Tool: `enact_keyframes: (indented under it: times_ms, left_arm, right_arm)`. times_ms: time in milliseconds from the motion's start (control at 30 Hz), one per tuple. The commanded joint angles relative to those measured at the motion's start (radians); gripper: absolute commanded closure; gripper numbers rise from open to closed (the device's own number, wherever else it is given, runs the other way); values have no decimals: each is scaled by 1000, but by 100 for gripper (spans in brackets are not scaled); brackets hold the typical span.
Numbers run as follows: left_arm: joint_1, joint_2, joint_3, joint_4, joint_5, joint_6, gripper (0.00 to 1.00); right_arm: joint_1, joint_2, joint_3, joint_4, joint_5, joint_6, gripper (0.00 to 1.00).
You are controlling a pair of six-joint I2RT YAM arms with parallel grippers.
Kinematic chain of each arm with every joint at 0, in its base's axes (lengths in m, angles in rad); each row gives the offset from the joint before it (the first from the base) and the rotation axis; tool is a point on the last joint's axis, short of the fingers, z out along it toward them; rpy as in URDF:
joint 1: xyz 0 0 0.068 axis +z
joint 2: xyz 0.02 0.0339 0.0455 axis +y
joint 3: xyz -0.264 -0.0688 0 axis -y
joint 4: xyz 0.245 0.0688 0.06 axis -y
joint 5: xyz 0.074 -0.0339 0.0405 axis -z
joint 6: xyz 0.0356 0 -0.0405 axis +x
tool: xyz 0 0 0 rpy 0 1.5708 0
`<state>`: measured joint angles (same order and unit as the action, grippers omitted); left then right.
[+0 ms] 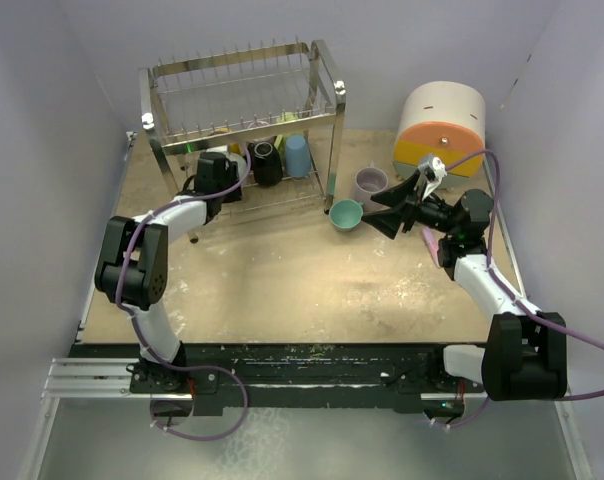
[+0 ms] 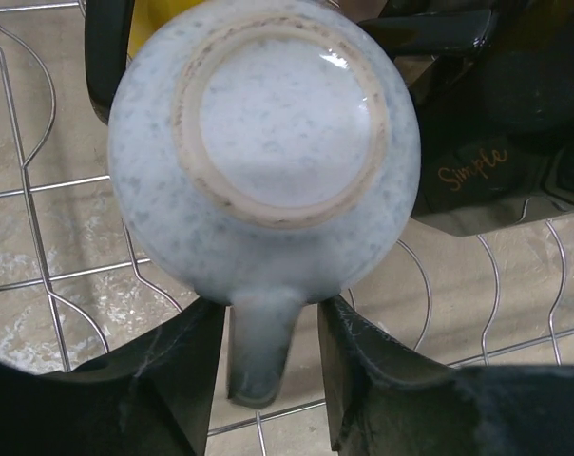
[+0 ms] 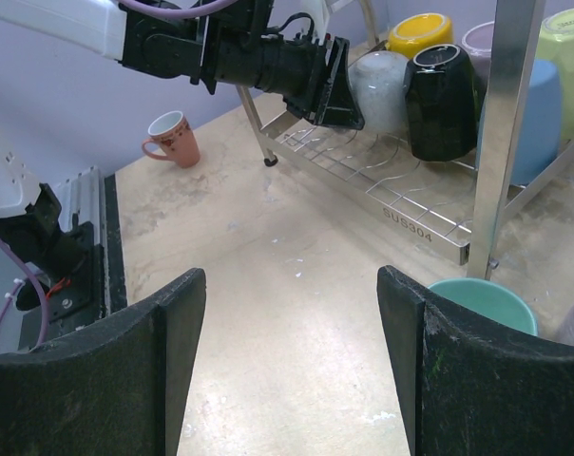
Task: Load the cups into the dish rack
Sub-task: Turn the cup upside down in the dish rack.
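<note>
Cup: speckled, upside down on rack grid. My left gripper spread astride handle, not pinching; I should back straight out, avoiding snags. My right gripper spread, empty.

probably a robot lab, white enclosure walls, scuffed tabletop

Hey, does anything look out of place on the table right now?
A pink spotted ceramic mug stands alone on the table, well apart from the chrome wire dish rack and easy to miss.
</note>
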<state>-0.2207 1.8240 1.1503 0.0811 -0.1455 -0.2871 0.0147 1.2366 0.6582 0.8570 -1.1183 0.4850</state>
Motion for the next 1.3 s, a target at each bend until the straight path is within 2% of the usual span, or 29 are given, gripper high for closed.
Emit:
enact_keyframes:
  times_ms: [0,467,967,1267]
  left_arm:
    - [11,-47,61,82,-6,-17,51]
    - [10,-239,-107,42,84,-99,48]
    - [6,-350,-245,23,453,-114,49]
    - [-69,-384,-311,4,575,-104,50]
  right_arm:
    - [-4,-29,47,20,-13,-19,26]
    - [-4,-32,49,20,-16,-23,26]
    - [-4,-45,49,17,-15,-33,26]
    - [-4,-52,49,14,-17,-36,26]
